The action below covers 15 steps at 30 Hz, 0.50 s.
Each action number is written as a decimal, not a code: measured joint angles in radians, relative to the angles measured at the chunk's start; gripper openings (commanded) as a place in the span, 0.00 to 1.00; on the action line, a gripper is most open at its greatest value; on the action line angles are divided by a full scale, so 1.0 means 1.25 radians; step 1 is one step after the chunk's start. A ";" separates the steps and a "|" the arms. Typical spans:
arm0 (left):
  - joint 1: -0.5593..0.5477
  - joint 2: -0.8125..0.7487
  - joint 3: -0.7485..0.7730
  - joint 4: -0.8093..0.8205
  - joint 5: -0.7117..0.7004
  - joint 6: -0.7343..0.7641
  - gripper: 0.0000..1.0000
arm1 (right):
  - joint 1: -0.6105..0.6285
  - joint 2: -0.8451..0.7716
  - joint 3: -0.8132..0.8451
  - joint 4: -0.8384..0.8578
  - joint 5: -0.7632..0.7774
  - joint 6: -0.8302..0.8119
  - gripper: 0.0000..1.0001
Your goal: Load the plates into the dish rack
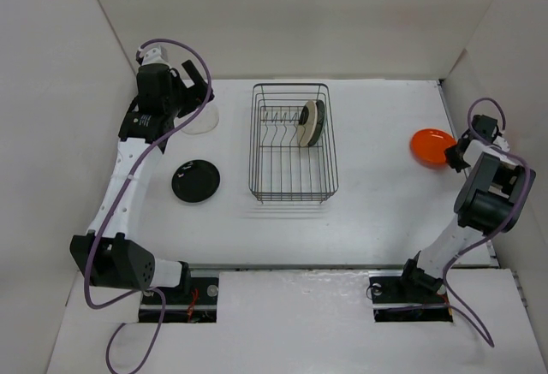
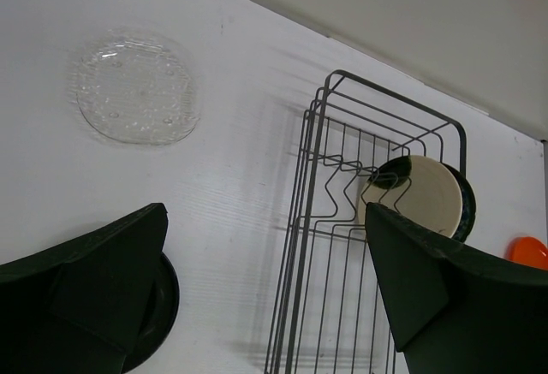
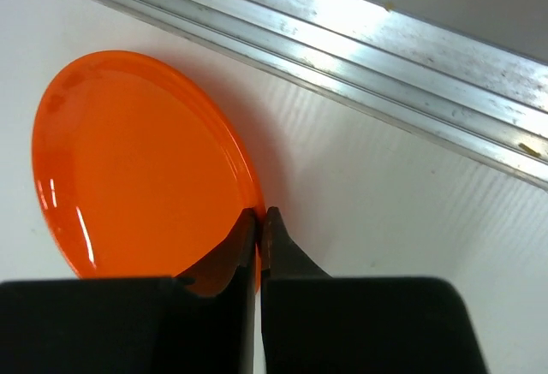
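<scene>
The black wire dish rack (image 1: 294, 187) stands mid-table and shows in the left wrist view (image 2: 321, 246). A cream plate (image 1: 307, 123) and a dark teal plate (image 1: 319, 122) stand upright in its far end; the cream plate also shows in the left wrist view (image 2: 419, 196). The glossy black plate (image 1: 197, 181) lies left of the rack. The clear glass plate (image 1: 201, 121) (image 2: 137, 88) lies at the far left. My left gripper (image 1: 199, 83) (image 2: 265, 288) is open and empty above it. My right gripper (image 1: 455, 153) (image 3: 260, 216) is shut on the rim of the orange plate (image 1: 431, 145) (image 3: 137, 160).
White walls enclose the table on the left, back and right. A metal rail (image 3: 360, 44) runs along the right edge, close to the orange plate.
</scene>
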 measured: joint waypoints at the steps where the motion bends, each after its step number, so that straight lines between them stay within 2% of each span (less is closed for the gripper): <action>1: 0.000 -0.001 0.000 0.000 -0.001 0.000 1.00 | 0.001 0.004 0.010 -0.001 0.000 0.001 0.00; 10: 0.000 -0.003 0.000 0.000 -0.008 0.000 1.00 | 0.014 0.013 0.024 0.001 -0.007 0.005 0.00; 15: 0.000 -0.003 0.000 0.000 -0.008 0.000 1.00 | 0.060 -0.046 0.024 -0.011 -0.020 -0.003 0.00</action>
